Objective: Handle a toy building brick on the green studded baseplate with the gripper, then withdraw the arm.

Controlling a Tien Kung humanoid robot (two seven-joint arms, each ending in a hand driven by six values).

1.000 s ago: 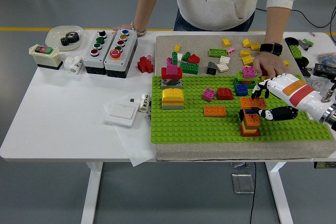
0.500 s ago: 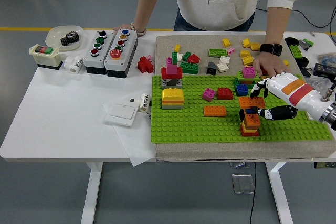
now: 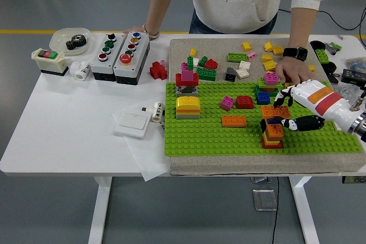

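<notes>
The green studded baseplate (image 3: 200, 135) lies on a grey mat at the table's right half. My right hand (image 3: 275, 112) reaches in from the right edge. Its dark fingertips (image 3: 279, 100) curl behind an orange brick (image 3: 267, 111), and its black thumb (image 3: 286, 124) presses in front, above a small orange, yellow and red stack (image 3: 271, 138). The hand looks shut on that orange brick. On the plate also stand a flat orange brick (image 3: 234, 121), a red brick (image 3: 245, 102), a pink brick (image 3: 227, 103) and a yellow-topped block (image 3: 187, 107). My left arm is out of the picture.
A person stands at the far side, one hand (image 3: 290, 71) resting on the mat by a pink-and-green stack (image 3: 270, 80), the other (image 3: 137, 30) on the far edge. Loose bricks (image 3: 251, 55) litter the mat behind the plate. Button boxes (image 3: 120, 50) and a white switch plate (image 3: 131, 123) lie left.
My right hand has stayed still around the orange brick. The person's hands and the other bricks have stayed put.
</notes>
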